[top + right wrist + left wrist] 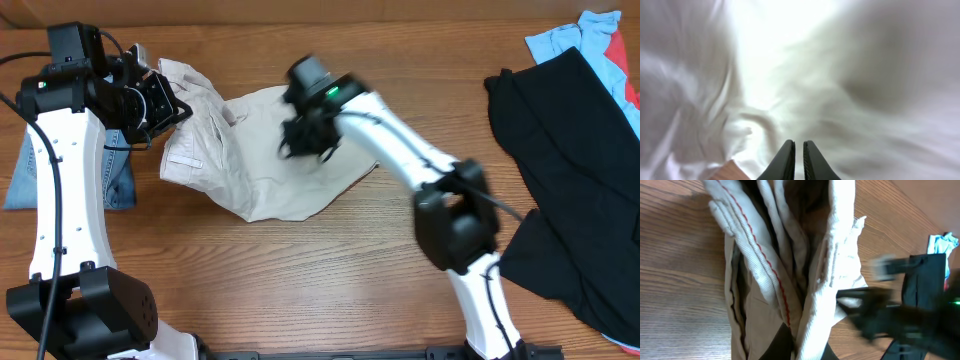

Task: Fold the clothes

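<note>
Item, far left: blue jeans (120,185), partly under the left arm.
Item: left gripper (168,108), which we read as clamped on the bunched waistband of the khaki shorts (270,160).
The shorts are held up at the waist, the rest spread on the table (300,280), left of centre.
Item: right gripper (305,135), blurred over the shorts. Its fingers (785,160) are nearly together, and we see nothing between them.
Item, far right: black garment (580,170).

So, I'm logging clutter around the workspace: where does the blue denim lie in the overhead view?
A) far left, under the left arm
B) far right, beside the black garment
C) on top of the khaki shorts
A: the blue denim shows at the far left, partly under the white left arm.
</note>
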Robot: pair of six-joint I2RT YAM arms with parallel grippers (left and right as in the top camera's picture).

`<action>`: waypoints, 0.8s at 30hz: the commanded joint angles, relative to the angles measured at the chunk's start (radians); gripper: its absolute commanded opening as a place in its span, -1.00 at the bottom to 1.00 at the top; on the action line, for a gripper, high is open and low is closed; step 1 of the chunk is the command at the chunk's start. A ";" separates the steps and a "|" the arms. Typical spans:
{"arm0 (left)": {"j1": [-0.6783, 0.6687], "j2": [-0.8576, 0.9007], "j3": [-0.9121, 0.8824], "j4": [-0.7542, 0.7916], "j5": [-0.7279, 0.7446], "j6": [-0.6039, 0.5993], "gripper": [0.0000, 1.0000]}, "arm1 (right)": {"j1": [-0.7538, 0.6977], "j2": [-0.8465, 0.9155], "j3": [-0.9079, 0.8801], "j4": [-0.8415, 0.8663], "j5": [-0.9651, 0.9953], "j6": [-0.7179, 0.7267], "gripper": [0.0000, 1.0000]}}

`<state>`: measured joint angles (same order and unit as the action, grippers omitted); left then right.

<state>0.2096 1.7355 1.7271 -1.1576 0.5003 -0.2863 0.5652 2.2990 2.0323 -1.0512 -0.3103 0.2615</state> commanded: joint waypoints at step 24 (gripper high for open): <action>-0.124 -0.011 0.032 0.166 -0.190 -0.040 -0.90 | -0.229 -0.062 -0.415 0.172 0.053 0.003 -0.77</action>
<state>0.1013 1.7355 1.7271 -1.0164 0.3573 -0.3145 0.3195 2.2337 1.6699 -0.8795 -0.2165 0.2615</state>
